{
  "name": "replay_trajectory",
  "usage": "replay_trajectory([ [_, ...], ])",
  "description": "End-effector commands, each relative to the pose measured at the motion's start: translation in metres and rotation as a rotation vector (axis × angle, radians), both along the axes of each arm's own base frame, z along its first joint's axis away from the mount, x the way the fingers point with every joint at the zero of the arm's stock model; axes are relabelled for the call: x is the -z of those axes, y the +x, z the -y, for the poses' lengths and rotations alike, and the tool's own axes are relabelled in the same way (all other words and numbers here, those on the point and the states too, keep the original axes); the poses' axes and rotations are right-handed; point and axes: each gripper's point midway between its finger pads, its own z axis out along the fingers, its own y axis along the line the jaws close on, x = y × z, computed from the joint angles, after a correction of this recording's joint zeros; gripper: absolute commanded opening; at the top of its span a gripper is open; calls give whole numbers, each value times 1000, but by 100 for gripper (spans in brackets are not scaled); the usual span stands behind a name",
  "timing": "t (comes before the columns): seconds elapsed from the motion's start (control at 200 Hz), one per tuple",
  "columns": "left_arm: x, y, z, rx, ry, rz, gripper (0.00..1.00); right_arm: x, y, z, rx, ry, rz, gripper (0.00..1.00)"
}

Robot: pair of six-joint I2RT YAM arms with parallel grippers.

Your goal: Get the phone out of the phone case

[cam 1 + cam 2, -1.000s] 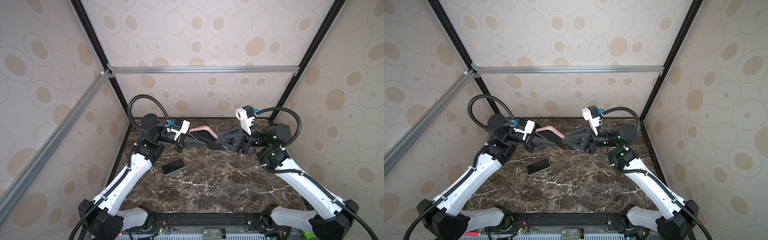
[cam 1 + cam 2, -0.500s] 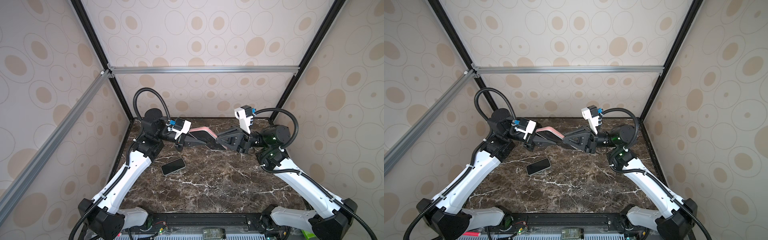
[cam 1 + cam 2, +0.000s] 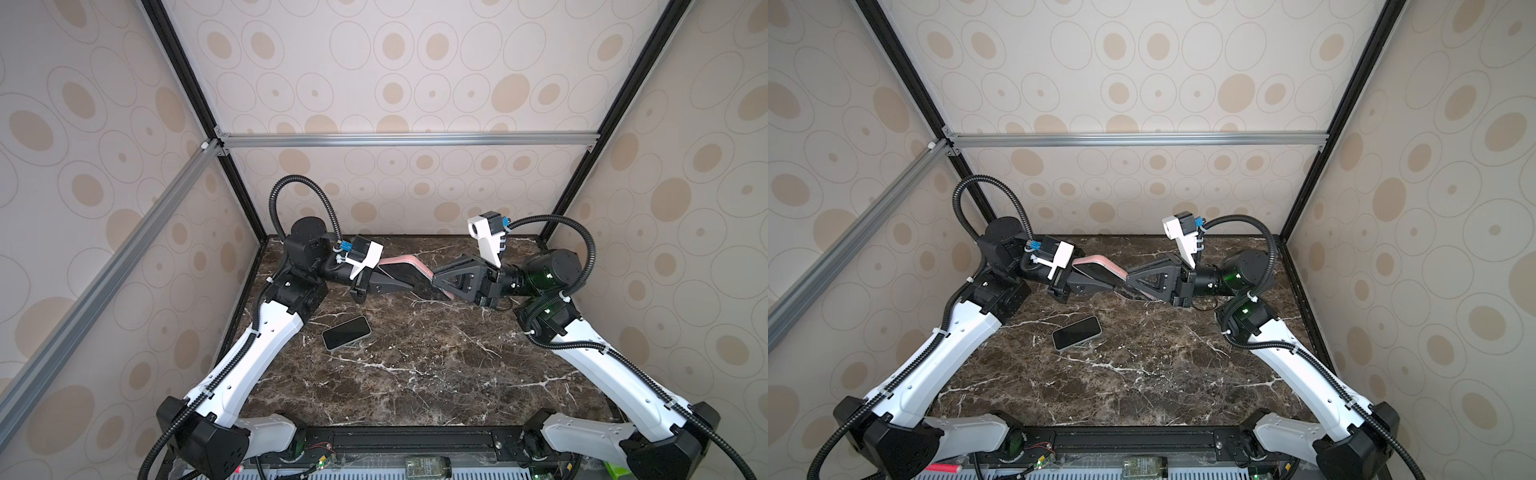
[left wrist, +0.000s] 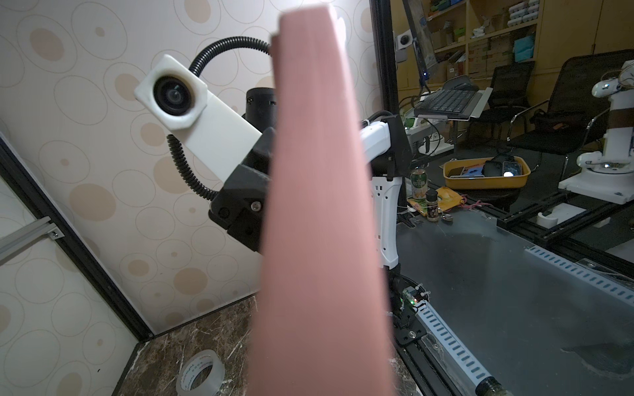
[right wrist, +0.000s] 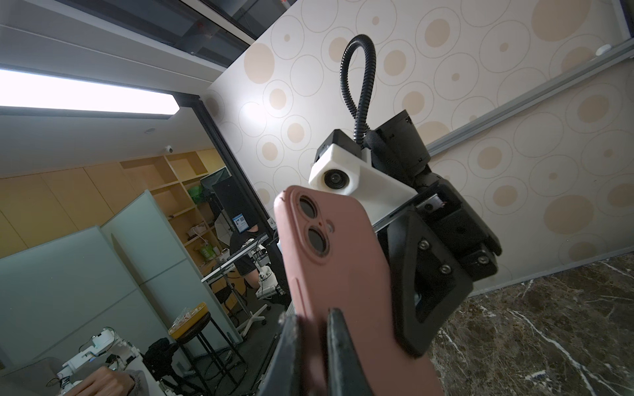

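Left arm high (pink case between fingers)

Case a pink blur against the left wrist lens, near end cut by the frame, left gripper unseen behind it there, tape roll clipped at the edge, right gripper finger bases cropped.

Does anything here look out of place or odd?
Nothing looks spilled or broken. A dark phone lies askew on the table, while left claw and right claw, both shut, hold the pink case tilted in mid-air.
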Motion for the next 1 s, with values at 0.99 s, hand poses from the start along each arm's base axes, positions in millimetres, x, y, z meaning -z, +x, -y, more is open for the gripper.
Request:
replay_trajectory([
  [0.99,-34,-6,-1,-48,-94,178,0,84,29,-3,220,-451,-65,0],
])
